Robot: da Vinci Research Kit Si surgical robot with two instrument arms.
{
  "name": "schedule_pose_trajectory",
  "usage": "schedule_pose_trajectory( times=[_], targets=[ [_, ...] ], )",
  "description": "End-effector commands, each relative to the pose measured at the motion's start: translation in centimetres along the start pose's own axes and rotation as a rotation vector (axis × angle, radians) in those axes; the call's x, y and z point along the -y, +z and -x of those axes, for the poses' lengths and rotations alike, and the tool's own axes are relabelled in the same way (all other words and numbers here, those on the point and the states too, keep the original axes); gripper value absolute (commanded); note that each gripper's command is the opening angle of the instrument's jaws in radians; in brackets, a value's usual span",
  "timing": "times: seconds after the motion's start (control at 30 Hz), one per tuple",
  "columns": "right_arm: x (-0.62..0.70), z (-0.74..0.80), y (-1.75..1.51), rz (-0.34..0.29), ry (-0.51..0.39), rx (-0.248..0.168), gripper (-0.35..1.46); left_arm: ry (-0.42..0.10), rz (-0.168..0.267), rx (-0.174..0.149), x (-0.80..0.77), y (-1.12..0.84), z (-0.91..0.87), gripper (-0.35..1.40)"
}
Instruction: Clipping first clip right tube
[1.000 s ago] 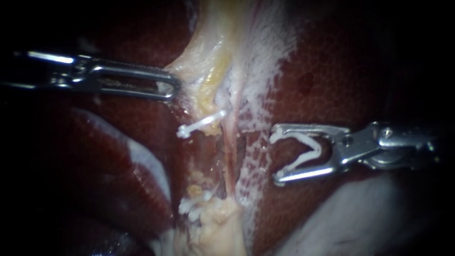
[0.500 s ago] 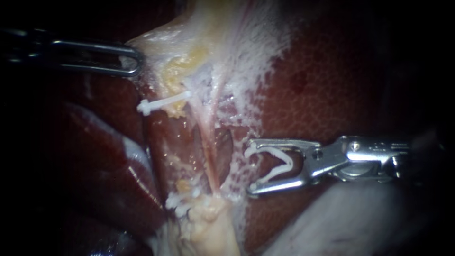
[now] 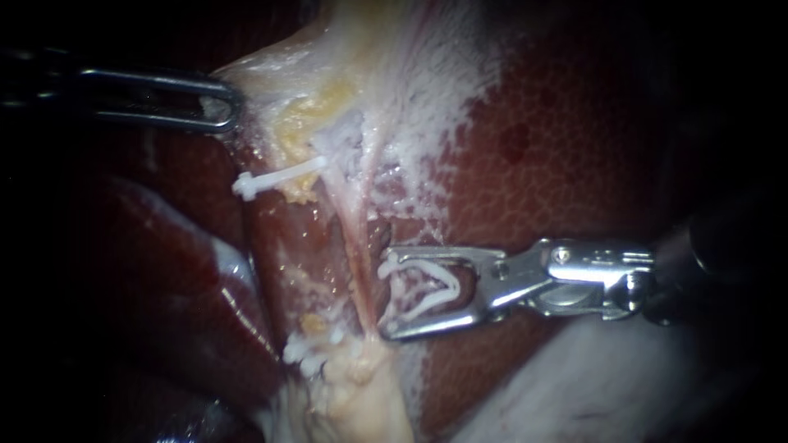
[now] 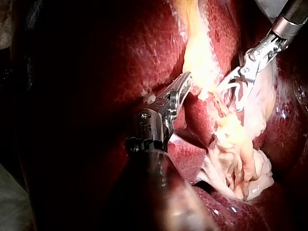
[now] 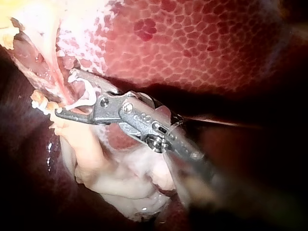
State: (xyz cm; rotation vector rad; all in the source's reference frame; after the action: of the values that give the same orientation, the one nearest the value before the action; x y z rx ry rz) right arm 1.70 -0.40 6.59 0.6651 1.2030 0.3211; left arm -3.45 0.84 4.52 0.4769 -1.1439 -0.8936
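My right instrument (image 3: 386, 295), the nearer one, holds an open white clip (image 3: 427, 289) in wide jaws whose tips lie just beside the tube (image 3: 353, 238) — it runs crosswise to their mouth, straight ahead — while my left instrument (image 3: 220, 103), well apart, grips pale tissue (image 3: 271, 86).

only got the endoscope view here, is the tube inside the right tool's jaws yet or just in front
Observer: Right wrist view: the right tool, holding the clip, looks to have its lower jaw tip past the tube and its upper tip short of it.
Operator: is the left tool gripping anything
Observer: Left wrist view: the left tool has its jaws shut on the edge of the yellow-white tissue.
Operator: what's under my right shaft
Observer: Right wrist view: a pale folded tissue mass lies under it; I cannot tell if they touch.
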Motion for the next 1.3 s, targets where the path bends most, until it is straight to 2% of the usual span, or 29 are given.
schedule_pose_trajectory(
  times=[0.03,0.23,0.53,0.77,1.17,1.3],
  targets=[
    [0.00,0.00,0.03,-0.002,0.005,0.001,0.60,0.000,0.000,0.000,0.00,0.00,0.00,-0.35],
    [-0.01,-0.01,0.19,-0.042,0.016,0.011,0.60,0.000,0.001,0.000,0.01,0.00,0.00,-0.35],
    [0.18,-0.10,0.21,-0.148,0.060,0.041,0.55,0.000,0.001,0.000,0.01,0.00,0.00,-0.35],
    [0.20,-0.20,0.15,-0.212,0.075,0.049,0.51,0.000,0.001,0.000,0.01,0.00,0.00,-0.35],
    [0.18,-0.23,0.05,-0.230,0.131,0.059,0.35,0.000,0.001,0.000,0.01,0.00,0.00,-0.35],
    [0.13,-0.22,0.03,-0.232,0.155,0.062,0.11,0.000,0.001,0.000,0.01,0.00,0.00,-0.35]
  ],
)
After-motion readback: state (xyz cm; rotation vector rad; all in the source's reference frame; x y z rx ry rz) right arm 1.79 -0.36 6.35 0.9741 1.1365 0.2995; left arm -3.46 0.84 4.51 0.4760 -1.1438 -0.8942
